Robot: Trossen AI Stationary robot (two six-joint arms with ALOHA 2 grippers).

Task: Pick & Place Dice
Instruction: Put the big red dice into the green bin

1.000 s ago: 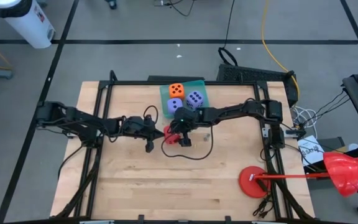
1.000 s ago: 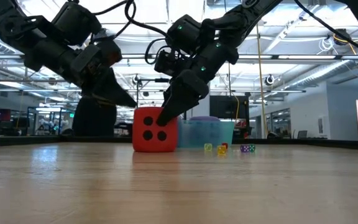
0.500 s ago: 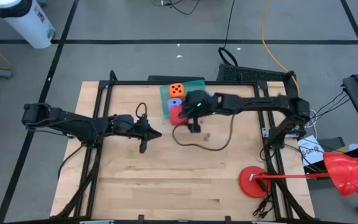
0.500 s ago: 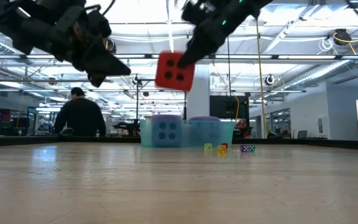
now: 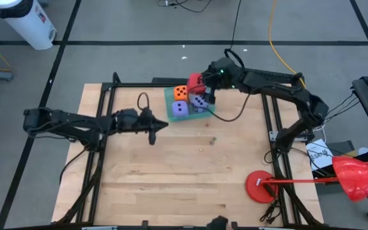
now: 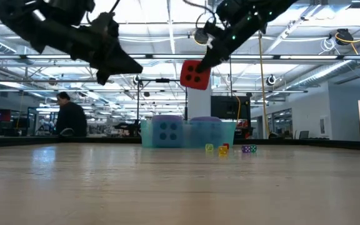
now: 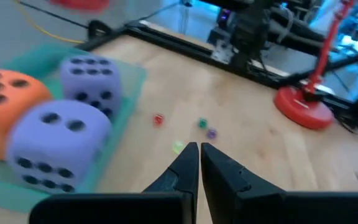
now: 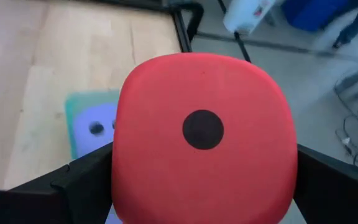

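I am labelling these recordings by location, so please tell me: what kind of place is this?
Probably a large open lab or workshop hall. The low view shows a high ceiling with light strips and a person at distant workstations; the high view shows a grey floor with black tape lines.

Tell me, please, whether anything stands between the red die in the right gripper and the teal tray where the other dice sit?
Nothing visible does. The right gripper holds the red die in the air over the teal tray, with only open air beneath. The orange die and two purple dice already fill much of it.
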